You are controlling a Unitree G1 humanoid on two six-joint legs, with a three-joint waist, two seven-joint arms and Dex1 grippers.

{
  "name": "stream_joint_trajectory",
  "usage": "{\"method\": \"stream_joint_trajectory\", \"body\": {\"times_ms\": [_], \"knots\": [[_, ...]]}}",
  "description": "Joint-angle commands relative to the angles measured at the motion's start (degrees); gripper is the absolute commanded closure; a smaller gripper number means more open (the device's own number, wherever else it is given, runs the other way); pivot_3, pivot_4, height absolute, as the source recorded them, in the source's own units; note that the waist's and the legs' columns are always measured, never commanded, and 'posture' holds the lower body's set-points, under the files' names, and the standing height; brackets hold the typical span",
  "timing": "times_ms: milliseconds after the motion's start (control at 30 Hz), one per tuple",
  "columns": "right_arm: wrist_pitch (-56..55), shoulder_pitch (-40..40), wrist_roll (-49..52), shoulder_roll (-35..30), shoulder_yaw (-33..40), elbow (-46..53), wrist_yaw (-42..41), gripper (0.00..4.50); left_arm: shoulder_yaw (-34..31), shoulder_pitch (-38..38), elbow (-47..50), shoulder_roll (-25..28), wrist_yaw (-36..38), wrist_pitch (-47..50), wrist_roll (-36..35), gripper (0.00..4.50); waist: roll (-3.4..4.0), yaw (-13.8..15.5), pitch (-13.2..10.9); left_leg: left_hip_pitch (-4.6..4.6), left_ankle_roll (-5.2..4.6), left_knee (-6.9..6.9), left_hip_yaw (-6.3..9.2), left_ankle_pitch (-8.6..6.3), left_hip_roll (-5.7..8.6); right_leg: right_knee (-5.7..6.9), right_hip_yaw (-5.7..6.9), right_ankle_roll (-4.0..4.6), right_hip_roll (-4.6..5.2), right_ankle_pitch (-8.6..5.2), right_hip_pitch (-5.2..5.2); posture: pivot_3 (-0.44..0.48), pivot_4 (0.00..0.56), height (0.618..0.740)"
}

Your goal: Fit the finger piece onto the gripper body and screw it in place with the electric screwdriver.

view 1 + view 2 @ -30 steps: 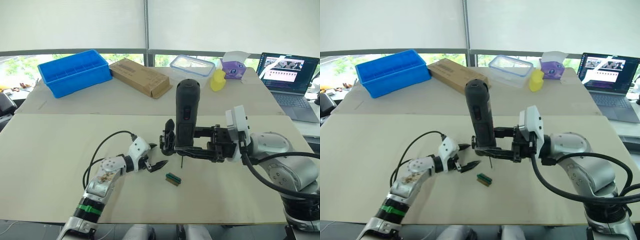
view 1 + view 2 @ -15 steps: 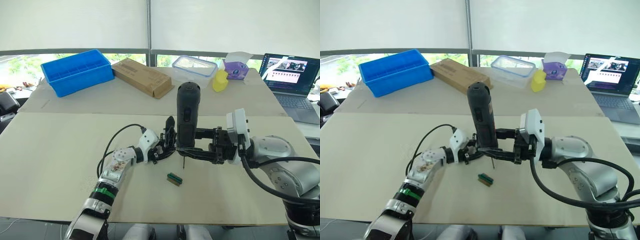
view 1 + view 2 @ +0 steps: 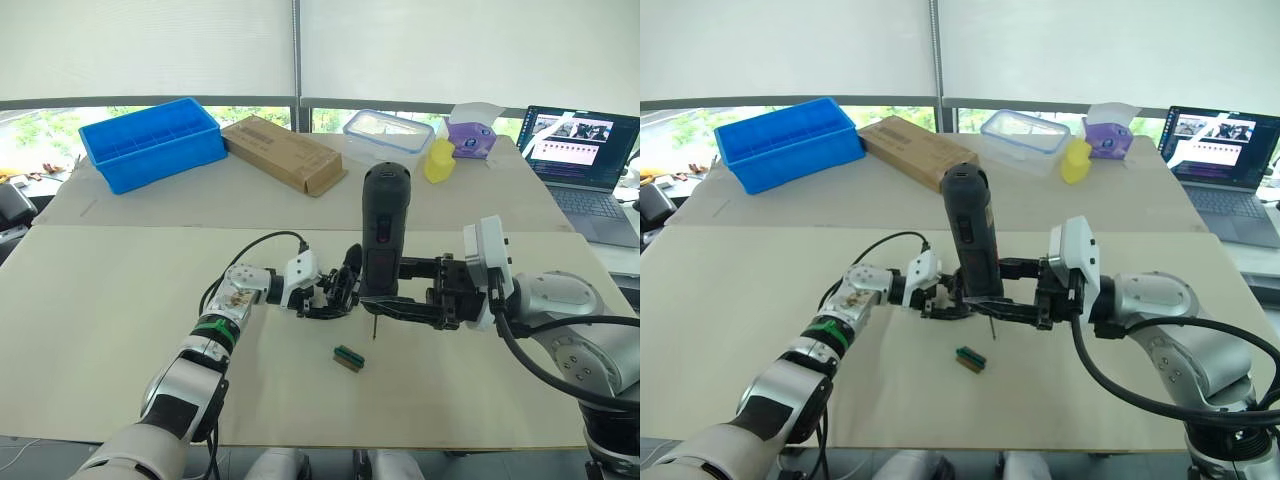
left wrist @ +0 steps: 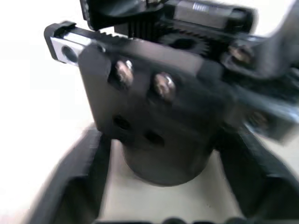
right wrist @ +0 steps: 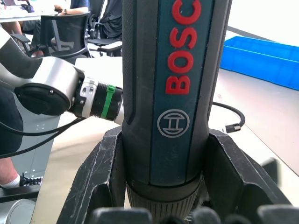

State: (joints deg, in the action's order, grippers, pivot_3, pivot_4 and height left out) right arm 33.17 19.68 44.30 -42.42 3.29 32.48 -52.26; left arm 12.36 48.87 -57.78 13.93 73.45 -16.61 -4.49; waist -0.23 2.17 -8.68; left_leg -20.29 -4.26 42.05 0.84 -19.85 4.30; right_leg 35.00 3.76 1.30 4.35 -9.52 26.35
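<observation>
Left end effector (image 3: 335,296) now up at gripper body (image 4: 159,121), formerly low beside green-and-brown block (image 3: 347,357).

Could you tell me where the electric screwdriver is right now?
The electric screwdriver stands upright in the right gripper at table centre, bit pointing down beside the gripper body.

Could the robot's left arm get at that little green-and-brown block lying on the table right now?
Probably yes. The left gripper is around the chunky black gripper body but not closed on it. The small green-and-brown block lies in the open with nothing over it, close by.
</observation>
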Motion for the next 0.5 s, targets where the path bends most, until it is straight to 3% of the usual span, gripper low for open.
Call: {"method": "stream_joint_trajectory", "body": {"times_ms": [33,300,500], "knots": [[0.24,1.97,2.84,-0.12,2.26,3.12,0.74,2.58,-1.64,-1.71,3.63,1.14,-0.25,0.75,-0.51,0.00,0.00,-0.06,0.00,0.00,-0.01,0.00,0.00,0.00,-0.01,0.00,0.00,0.00,0.00,0.00,0.00,0.000,0.150,0.740],[1.02,3.36,4.34,1.21,1.31,3.59,2.52,2.58,-2.92,-18.93,33.33,2.06,-8.08,16.49,-4.07,0.00,0.01,-0.48,0.01,0.02,-0.01,-0.01,0.01,-0.01,-0.06,0.00,-0.07,0.00,0.00,0.00,0.00,0.000,0.150,0.740],[1.08,5.26,3.74,1.95,0.22,2.56,2.01,2.58,-3.15,-23.65,41.39,-0.02,-19.37,20.21,-1.71,0.00,0.01,0.13,0.01,0.04,-0.01,0.00,0.01,-0.01,-0.05,0.00,-0.08,0.00,0.01,0.00,-0.02,0.000,0.150,0.740]]}}
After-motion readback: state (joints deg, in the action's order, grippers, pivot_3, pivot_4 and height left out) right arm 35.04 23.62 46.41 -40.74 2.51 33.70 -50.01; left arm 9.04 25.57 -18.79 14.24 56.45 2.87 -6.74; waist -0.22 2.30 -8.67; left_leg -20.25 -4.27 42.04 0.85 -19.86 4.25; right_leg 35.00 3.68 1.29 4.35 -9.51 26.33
